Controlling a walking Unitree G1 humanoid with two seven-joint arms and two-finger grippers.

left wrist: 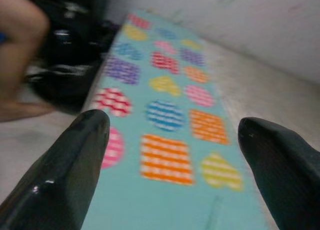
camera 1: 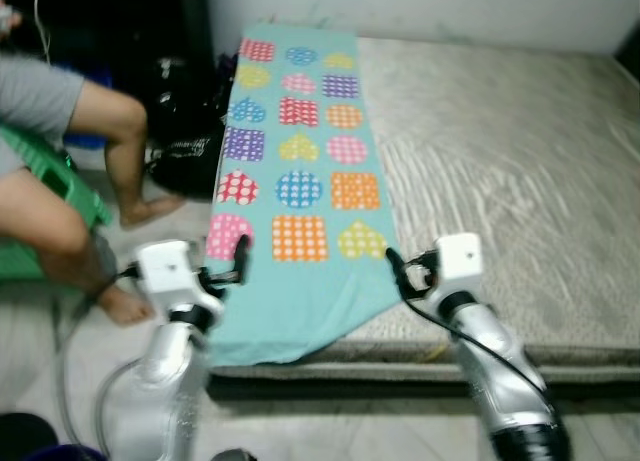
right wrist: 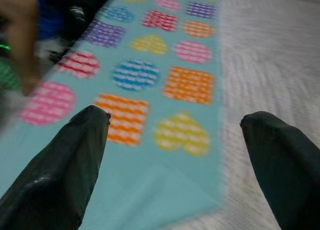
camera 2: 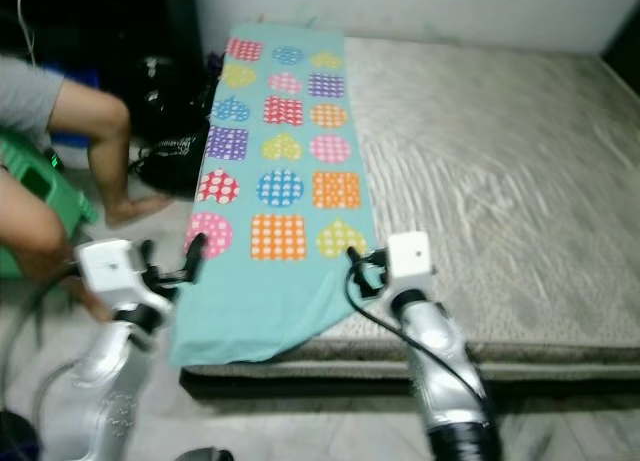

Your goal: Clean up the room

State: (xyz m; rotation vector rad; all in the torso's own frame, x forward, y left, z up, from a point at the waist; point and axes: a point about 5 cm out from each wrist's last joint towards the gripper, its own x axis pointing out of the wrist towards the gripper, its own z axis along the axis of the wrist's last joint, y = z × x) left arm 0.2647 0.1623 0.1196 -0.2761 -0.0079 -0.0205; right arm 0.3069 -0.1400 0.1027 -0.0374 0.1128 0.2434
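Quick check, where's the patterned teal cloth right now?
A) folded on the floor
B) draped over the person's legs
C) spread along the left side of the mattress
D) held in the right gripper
C: the teal cloth lies flat along the left side of the mattress, both grippers open above its near end.

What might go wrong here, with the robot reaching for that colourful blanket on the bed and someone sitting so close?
The person's leg is close to the left gripper, so a sideways swing might bump it.

The blanket already hangs over the mattress at its near corner; a pull there might drag it to the floor.

The right gripper is open near the blanket's edge and may catch only a thin fold that slips out.
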